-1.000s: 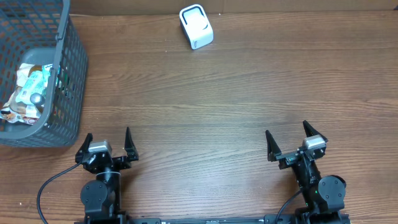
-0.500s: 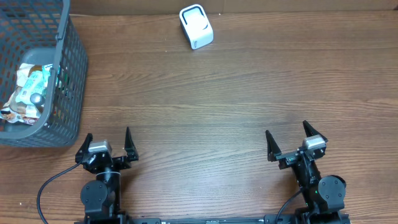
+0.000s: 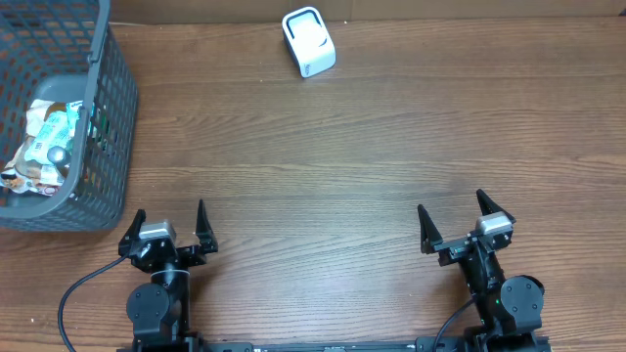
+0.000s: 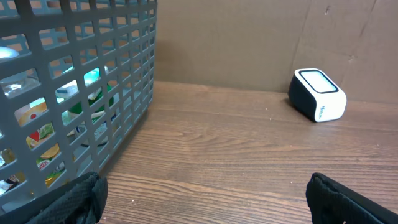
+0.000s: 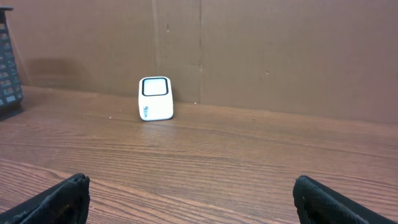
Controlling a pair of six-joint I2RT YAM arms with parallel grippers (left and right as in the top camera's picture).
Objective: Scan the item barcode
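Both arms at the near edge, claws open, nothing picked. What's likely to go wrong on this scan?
1. The packets lie jumbled deep in the mesh basket; the left claw may snag a wall or lift two at once.
2. No barcode shows from here, so a grabbed packet may face the wrong way.
3. The small scanner stands skewed by the far edge; a swung packet might knock it or miss its window.

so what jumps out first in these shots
The grey mesh basket at the left of the table stands out, stuffed with colourful packets. Next comes the small white scanner, alone at the far edge. The left gripper and right gripper sit open and empty near the front.
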